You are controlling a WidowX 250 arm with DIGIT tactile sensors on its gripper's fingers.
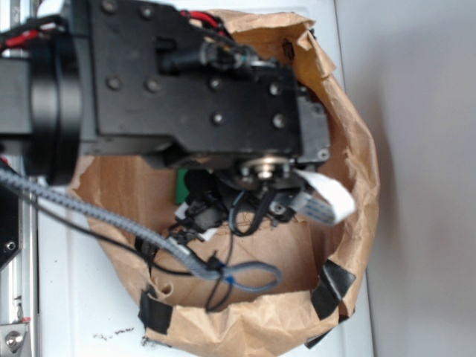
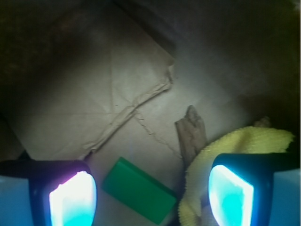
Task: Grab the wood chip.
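Observation:
In the wrist view the wood chip [image 2: 191, 134], a small rough brown sliver, lies on the brown paper floor of the bag, its near end tucked against the yellow towel [image 2: 235, 150]. My gripper [image 2: 151, 197] is open above the bag floor, both glowing fingertips [image 2: 73, 200] wide apart. Between them lies the green block [image 2: 138, 189]; the chip sits ahead of the gap, just left of the right finger, untouched. In the exterior view the arm [image 1: 186, 82] reaches down into the paper bag [image 1: 349, 223] and hides the chip; only a bit of the green block [image 1: 181, 190] shows.
The bag's crumpled paper walls [image 1: 253, 327] ring the gripper, with black tape patches [image 1: 332, 288] on the rim. A braided cable [image 1: 111, 219] drapes across the bag. A fold ridge [image 2: 136, 106] crosses the bag floor.

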